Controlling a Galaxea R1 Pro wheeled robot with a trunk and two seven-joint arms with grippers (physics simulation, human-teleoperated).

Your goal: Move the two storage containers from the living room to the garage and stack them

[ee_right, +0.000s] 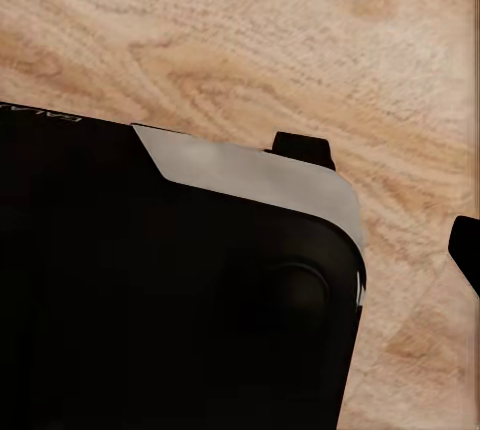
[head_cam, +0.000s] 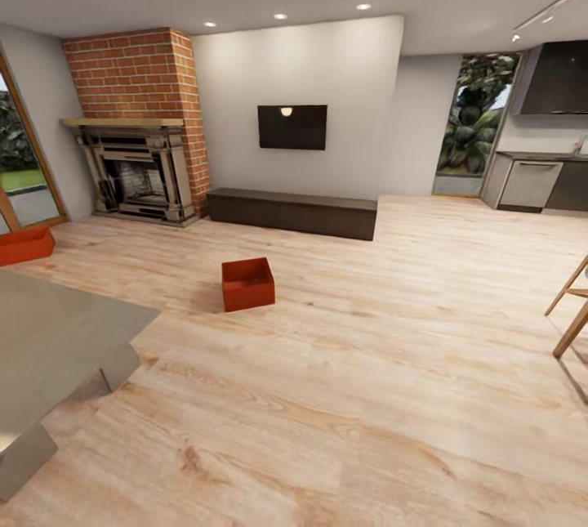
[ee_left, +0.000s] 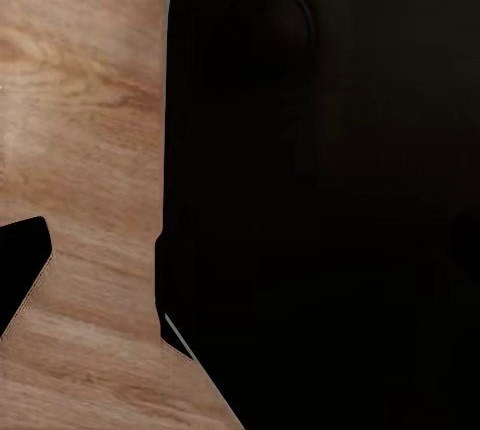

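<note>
Open plank floor (head_cam: 367, 363) around container (head_cam: 247, 283)

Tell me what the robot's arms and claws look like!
In the wrist views the robot's parts are big, smooth and black, with rounded corners. The right wrist view shows a shiny silver-grey band across the black body, with faint pale lettering at its edge, too small to read. Dark finger tips poke out over the wood floor. No cables show, and the claws themselves are too hidden to describe.
</note>
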